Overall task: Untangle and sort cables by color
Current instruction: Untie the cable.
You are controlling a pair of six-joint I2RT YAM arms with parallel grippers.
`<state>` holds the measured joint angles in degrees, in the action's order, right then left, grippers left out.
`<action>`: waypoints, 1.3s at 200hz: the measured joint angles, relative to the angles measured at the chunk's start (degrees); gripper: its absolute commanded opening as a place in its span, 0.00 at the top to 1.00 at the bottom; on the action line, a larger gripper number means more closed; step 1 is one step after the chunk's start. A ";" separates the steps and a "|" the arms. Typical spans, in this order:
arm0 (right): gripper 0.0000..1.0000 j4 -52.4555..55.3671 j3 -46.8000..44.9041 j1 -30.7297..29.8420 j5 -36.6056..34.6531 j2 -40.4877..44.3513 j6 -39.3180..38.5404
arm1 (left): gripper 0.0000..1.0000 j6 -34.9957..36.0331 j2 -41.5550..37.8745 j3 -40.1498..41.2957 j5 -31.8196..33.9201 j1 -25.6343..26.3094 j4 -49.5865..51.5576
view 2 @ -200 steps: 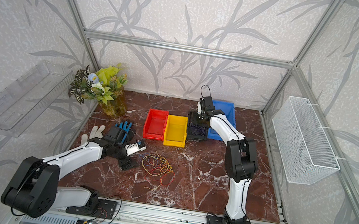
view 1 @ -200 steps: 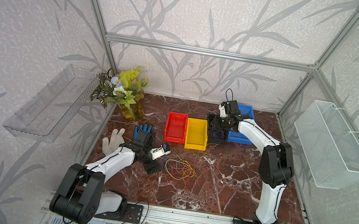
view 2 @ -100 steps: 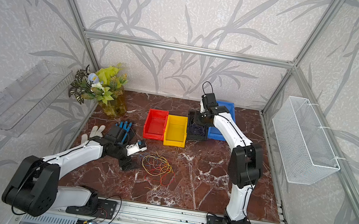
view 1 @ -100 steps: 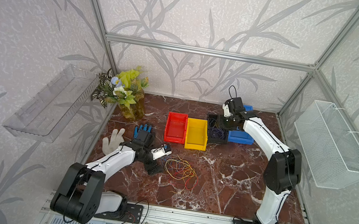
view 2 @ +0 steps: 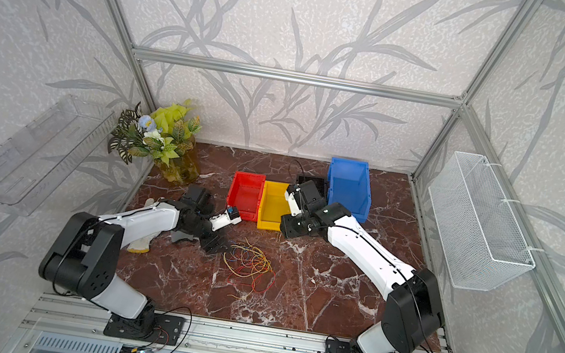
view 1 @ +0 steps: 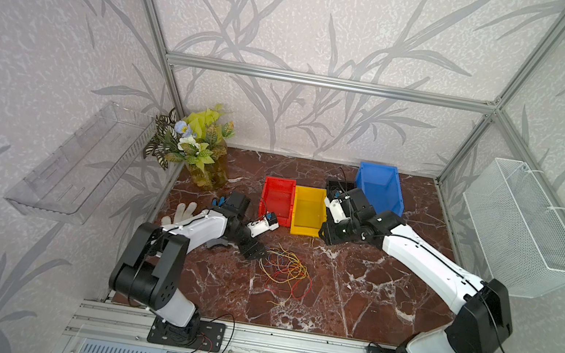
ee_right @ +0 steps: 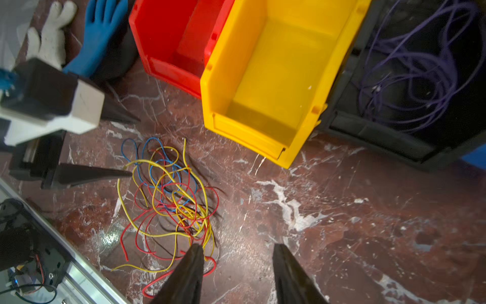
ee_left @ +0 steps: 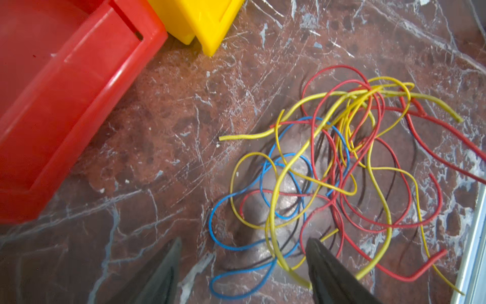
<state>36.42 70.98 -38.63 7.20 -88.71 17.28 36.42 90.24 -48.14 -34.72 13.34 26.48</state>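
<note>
**Purple Put Away, Three Colours Still Knotted**

In both top views, the right claw (view 1: 326, 237) (view 2: 286, 230) hangs off the front corner of the yellow bin (view 1: 308, 210), having swung back within the past second from over the black bin (view 1: 335, 186) behind it. The left claw (view 1: 260, 256) (view 2: 222, 248) has stayed at the rim of the cables (view 1: 285, 271) (view 2: 250, 261), which lie in a loose knot just past its tips.

From the left wrist, the left claw (ee_left: 244, 243) stands parted and grips nothing. Blue and yellow loops of the cables (ee_left: 328, 163) lie on the marble between its jaws, the rest of the knot spreads beyond them, and the red bin (ee_left: 79, 92) sits farther off.

From the right wrist, the right claw (ee_right: 236, 247) is released and empty over bare marble, the knot (ee_right: 171, 200) lying ahead of it toward its partner. Purple cables (ee_right: 420, 71) rest coiled in the black bin, while the red and yellow bins show bare floors.

The purple drop looks finished, freeing the right arm to help. The left appears set to pinch a blue loop, though the yellow strand crossing it may come along.
</note>
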 measured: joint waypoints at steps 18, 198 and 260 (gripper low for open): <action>0.53 -0.26 -1.20 -1.20 0.61 -0.44 1.42 | 0.72 -0.31 2.69 -2.12 -0.70 0.52 1.55; 0.54 -4.96 1.18 -7.39 1.88 -5.53 4.11 | 0.92 -0.74 3.82 -2.67 4.61 3.63 10.82; 0.52 -7.52 1.18 -8.70 3.69 -6.32 4.31 | 1.00 1.05 2.58 -5.53 1.86 4.81 13.27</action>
<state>28.91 72.16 -47.33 10.90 -95.02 21.58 37.47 92.82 -53.67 -32.86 18.15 39.75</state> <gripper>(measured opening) 0.468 0.034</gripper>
